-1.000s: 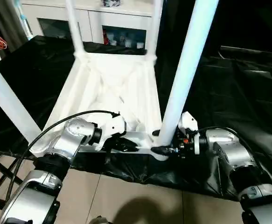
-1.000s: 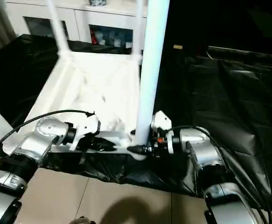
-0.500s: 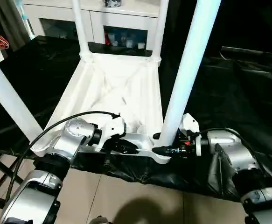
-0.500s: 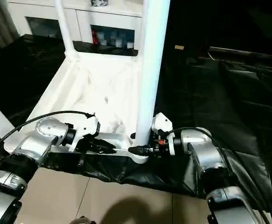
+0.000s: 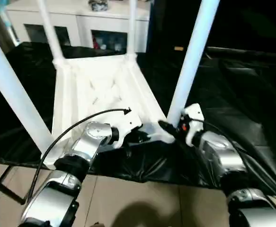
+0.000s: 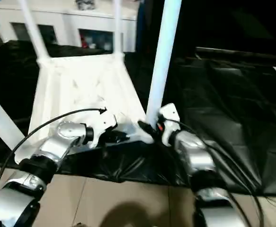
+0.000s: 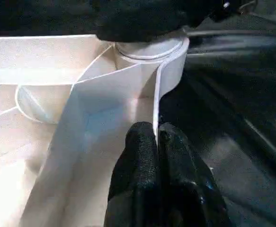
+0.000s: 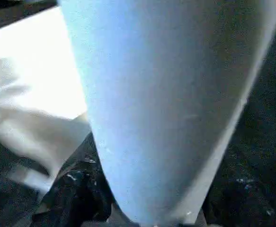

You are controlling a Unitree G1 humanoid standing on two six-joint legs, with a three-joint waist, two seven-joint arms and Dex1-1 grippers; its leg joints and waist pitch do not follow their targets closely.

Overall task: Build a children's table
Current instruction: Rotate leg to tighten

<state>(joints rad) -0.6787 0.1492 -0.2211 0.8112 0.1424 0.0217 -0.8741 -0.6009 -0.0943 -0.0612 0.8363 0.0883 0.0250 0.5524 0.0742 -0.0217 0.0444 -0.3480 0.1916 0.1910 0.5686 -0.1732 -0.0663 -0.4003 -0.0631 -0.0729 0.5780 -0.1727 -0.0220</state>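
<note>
head pair overhead, wrist cameras close-up

legs (image 5: 191,61): tops cut off by frame edge
right end effector (image 5: 168,128): fingertips visible at leg's base; grip unclear

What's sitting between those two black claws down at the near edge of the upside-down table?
In the left eye view, the table's white near-edge rail lies between the left claw and the right claw.
</note>
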